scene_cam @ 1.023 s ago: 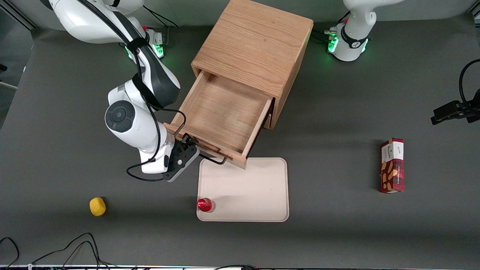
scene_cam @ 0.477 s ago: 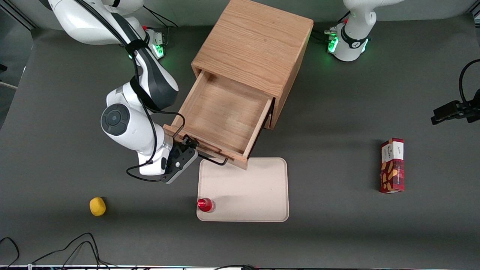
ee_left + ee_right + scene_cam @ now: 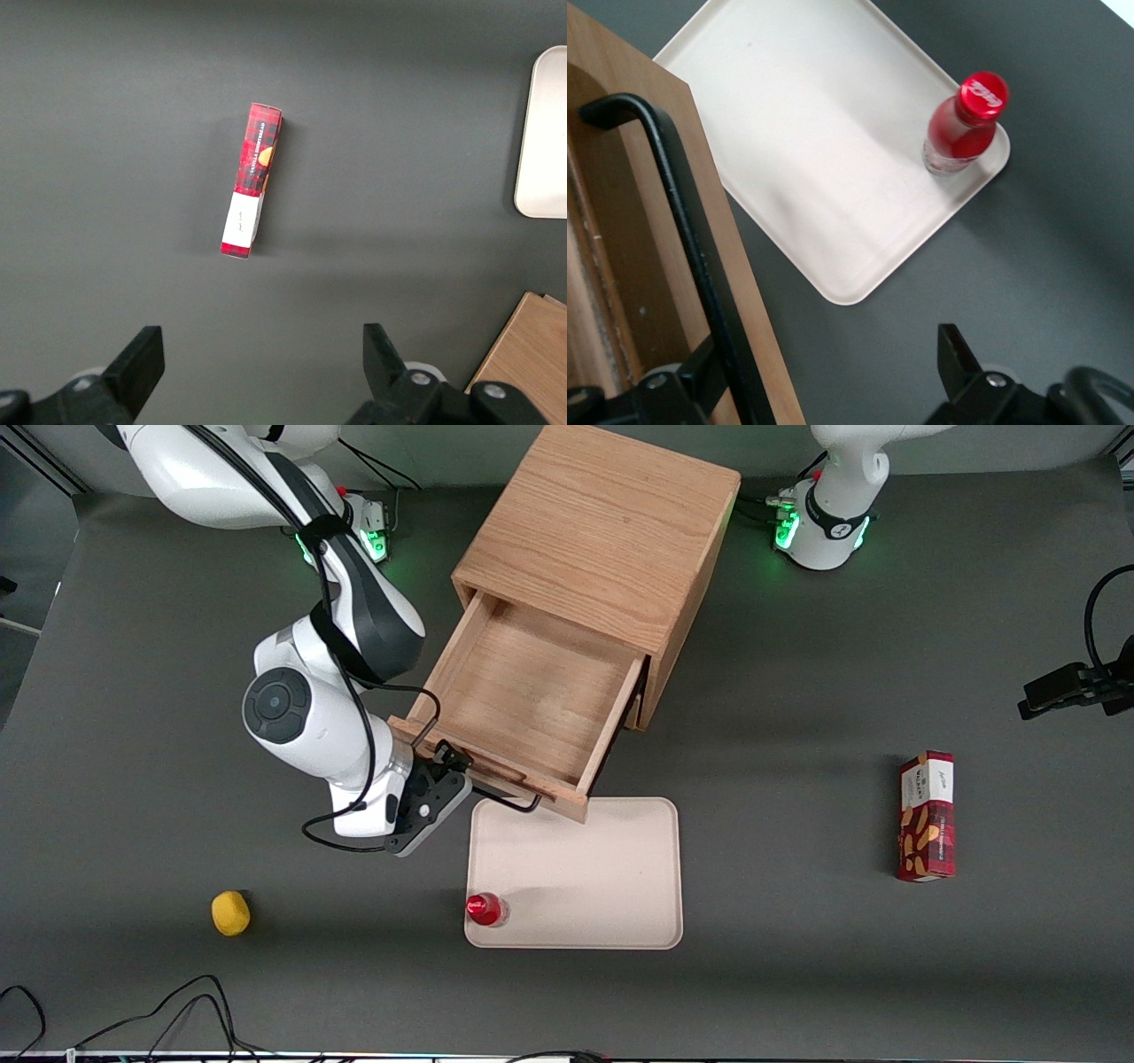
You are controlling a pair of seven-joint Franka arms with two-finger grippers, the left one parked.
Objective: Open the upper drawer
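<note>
The upper drawer (image 3: 532,691) of the oak cabinet (image 3: 602,531) stands pulled far out, and its inside is empty. Its black bar handle (image 3: 507,801) runs along the drawer front, nearest the front camera. It also shows in the right wrist view (image 3: 682,221). My right gripper (image 3: 447,762) is at the handle's end toward the working arm's side. In the wrist view the gripper (image 3: 828,363) is open wide, with the bar close against one finger (image 3: 700,367) and the other finger (image 3: 957,354) well apart from it. The bottommost drawer is hidden under the upper one.
A cream tray (image 3: 585,886) lies on the table just in front of the open drawer, with a red-capped bottle (image 3: 485,909) standing on its corner. A yellow ball (image 3: 230,913) lies toward the working arm's end. A red snack box (image 3: 927,815) lies toward the parked arm's end.
The right arm swayed slightly away from the drawer and came back. The gripper stays at the handle and the drawer stays open about as far.
</note>
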